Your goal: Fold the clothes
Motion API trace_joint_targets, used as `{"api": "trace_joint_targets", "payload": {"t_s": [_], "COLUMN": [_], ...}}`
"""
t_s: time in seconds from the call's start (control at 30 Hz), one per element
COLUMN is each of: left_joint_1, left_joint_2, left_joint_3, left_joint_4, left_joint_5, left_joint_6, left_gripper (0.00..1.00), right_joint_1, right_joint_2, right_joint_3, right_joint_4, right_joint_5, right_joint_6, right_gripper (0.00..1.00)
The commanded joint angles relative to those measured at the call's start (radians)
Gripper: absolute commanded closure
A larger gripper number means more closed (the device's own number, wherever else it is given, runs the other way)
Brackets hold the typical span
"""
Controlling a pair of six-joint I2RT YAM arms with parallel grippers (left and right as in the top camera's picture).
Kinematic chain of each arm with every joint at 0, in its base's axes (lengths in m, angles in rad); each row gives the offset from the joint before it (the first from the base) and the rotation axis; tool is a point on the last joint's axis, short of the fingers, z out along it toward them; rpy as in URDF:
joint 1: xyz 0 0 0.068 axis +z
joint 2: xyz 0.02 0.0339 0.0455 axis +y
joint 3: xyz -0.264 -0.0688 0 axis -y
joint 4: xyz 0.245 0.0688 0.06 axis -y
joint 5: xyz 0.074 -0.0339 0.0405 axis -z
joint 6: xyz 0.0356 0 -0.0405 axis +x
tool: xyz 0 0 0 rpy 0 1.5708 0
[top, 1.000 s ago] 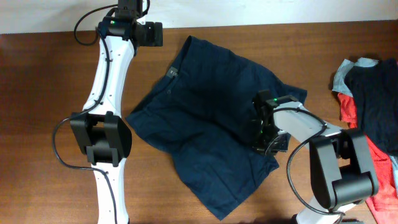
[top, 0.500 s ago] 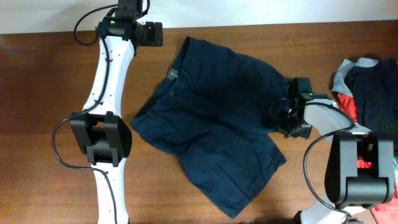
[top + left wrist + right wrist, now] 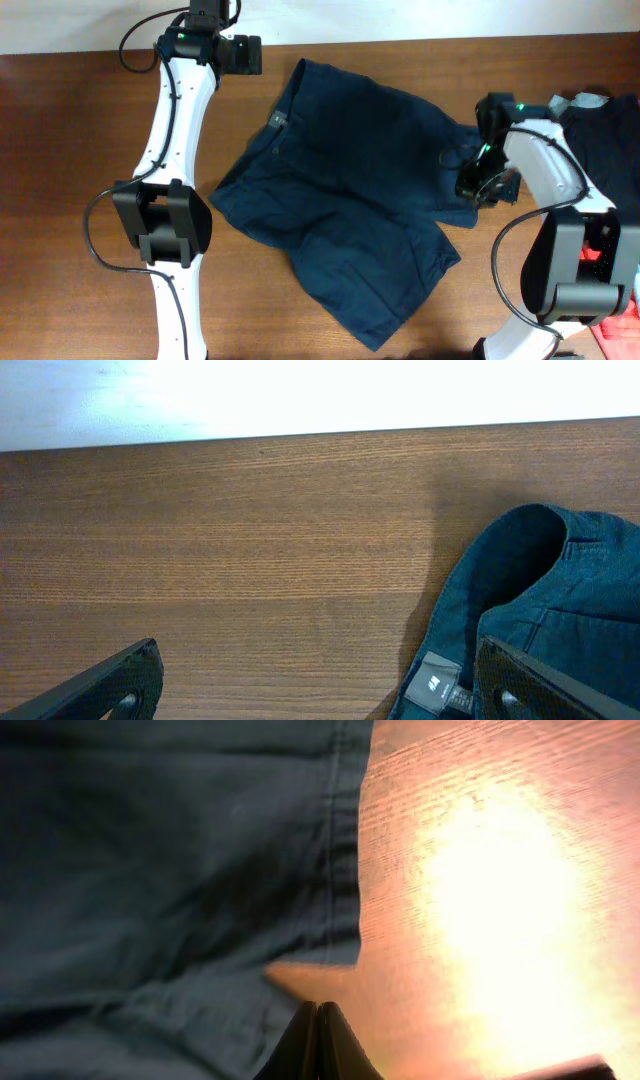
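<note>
Navy shorts (image 3: 340, 200) spread out, right gripper (image 3: 318, 1017) shut and empty above their leg hem, left gripper (image 3: 318, 670) wide open beside their waistband

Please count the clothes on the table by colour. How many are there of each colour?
Dark navy: 2, the shorts and the top
Red garment: 1, partly hidden by the arm
Pale grey-blue garment: 1
Total: 4
</note>
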Motion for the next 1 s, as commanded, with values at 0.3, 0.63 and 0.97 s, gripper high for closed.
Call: {"api": "trace_joint_targets", "payload": {"t_s": [0.3, 0.63, 0.97], "left_joint_1": [0.002, 0.002, 0.002], "left_joint_2": [0.006, 0.006, 0.006], "left_joint_3": [0.001, 0.001, 0.001], "left_joint_4": [-0.001, -0.001, -0.001], "left_joint_5": [-0.003, -0.003, -0.003], "left_joint_6": [0.016, 0.016, 0.016], "left_gripper": [0.01, 0.01, 0.01], "right_joint_1": [0.042, 0.201, 0.287], "right_joint_2": [-0.005, -0.005, -0.003], "right_joint_3": [-0.160, -0.313, -0.388], "right_joint_4": [0.106, 0.227, 0.367], "right_joint_5": [-0.135, -0.269, -0.262], "right_joint_6": [-0.006, -0.135, -0.155], "right_gripper": [0.96, 0.96, 0.96]}}
